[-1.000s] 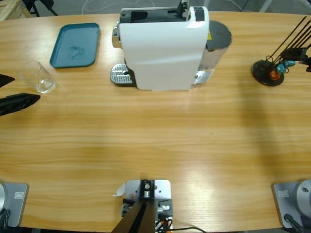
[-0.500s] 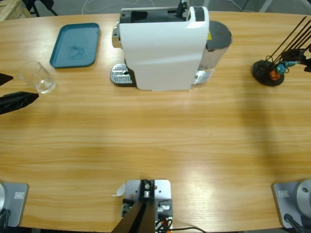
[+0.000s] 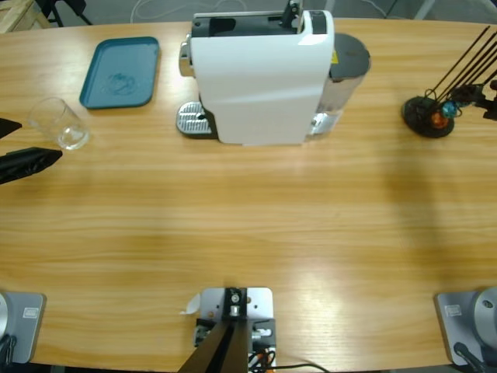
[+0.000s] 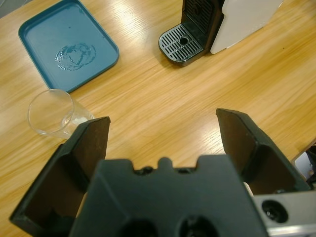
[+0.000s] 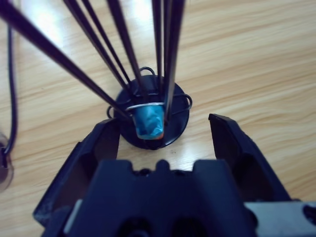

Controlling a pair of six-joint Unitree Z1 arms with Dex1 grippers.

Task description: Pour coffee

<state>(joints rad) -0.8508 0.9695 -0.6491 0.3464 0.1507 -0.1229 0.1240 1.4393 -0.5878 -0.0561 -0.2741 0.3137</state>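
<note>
Spreading wide and holding nothing, my right gripper [image 5: 163,136] faces the small teal-blue foil capsule [image 5: 149,121] that hangs low between the thin black wire rods of the round-based capsule rack [image 5: 153,126]; over the last second it has crept closer to that rack at the tabletop's [image 3: 248,225] edge. My left gripper [image 4: 165,143] is also wide and empty, holding still near the small clear glass tumbler [image 4: 49,112] beside the teal rectangular tray [image 4: 69,42]. I see no coffee in it yet. I judge fetching the capsule for the white coffee machine [image 3: 260,74] comes first
</note>
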